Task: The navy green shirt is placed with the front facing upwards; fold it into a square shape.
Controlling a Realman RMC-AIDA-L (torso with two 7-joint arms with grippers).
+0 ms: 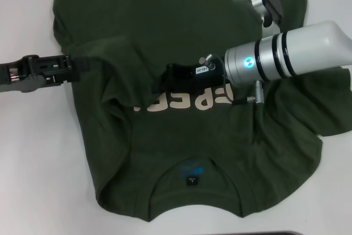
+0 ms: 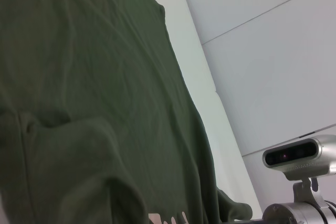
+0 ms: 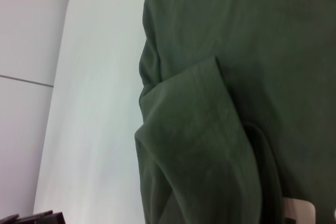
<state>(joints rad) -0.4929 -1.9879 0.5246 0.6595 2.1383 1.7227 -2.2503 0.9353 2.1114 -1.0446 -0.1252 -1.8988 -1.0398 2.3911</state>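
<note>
The navy green shirt (image 1: pixel 181 147) lies flat on the white table (image 1: pixel 33 152), front up, with its collar and small dark neck label (image 1: pixel 191 181) at the near edge. Its left sleeve (image 1: pixel 110 64) is folded inward over the chest and covers part of the cream lettering (image 1: pixel 181 102). My left gripper (image 1: pixel 77 67) is at the shirt's left edge, by the fold. From the right, my right gripper (image 1: pixel 173 75) reaches over the middle of the chest, just above the lettering. The right sleeve (image 1: pixel 324 108) lies spread out and rumpled. The folded sleeve (image 3: pixel 194 145) fills the lower middle of the right wrist view.
The table continues beyond the shirt on the left and at the near edge. A pale wall (image 2: pixel 273 51) stands behind the table. The right arm's wrist camera (image 2: pixel 299 156) shows in the left wrist view. The silver right forearm (image 1: pixel 297 50) crosses the shirt's right half.
</note>
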